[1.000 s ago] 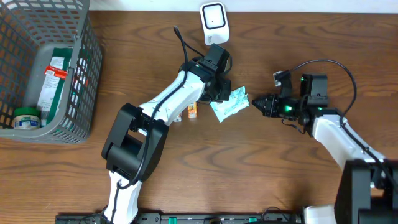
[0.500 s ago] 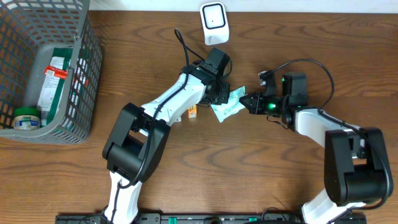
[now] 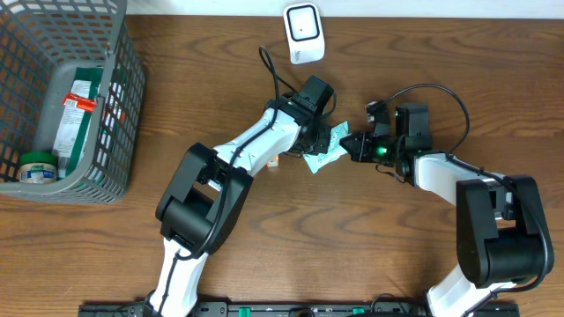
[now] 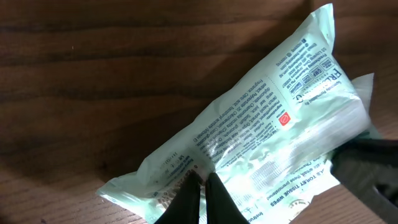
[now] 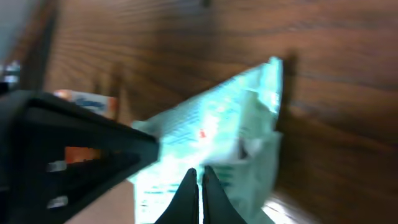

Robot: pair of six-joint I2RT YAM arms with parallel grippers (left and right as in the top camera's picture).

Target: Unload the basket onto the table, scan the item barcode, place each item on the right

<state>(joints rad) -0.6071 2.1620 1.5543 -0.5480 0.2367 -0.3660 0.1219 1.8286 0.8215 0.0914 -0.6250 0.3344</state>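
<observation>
A pale green and white pack of tissue wipes (image 3: 326, 152) lies slantwise at mid table, printed side up in the left wrist view (image 4: 261, 137). My left gripper (image 3: 317, 139) (image 4: 203, 185) is shut, its tips pinching the pack's lower left edge. From the right, my right gripper (image 3: 352, 145) (image 5: 199, 175) is shut, with its tips at the pack's other end (image 5: 211, 134) and nothing between them. The white scanner (image 3: 301, 33) stands at the back edge, behind the pack.
A grey wire basket (image 3: 119, 97) holding several groceries sits at the far left. A small orange box (image 3: 273, 161) lies on the wood just left of the pack. Black cables loop above both wrists.
My right gripper has come in from the right until its tips reach the pack. The left arm moved slightly down toward the table.
</observation>
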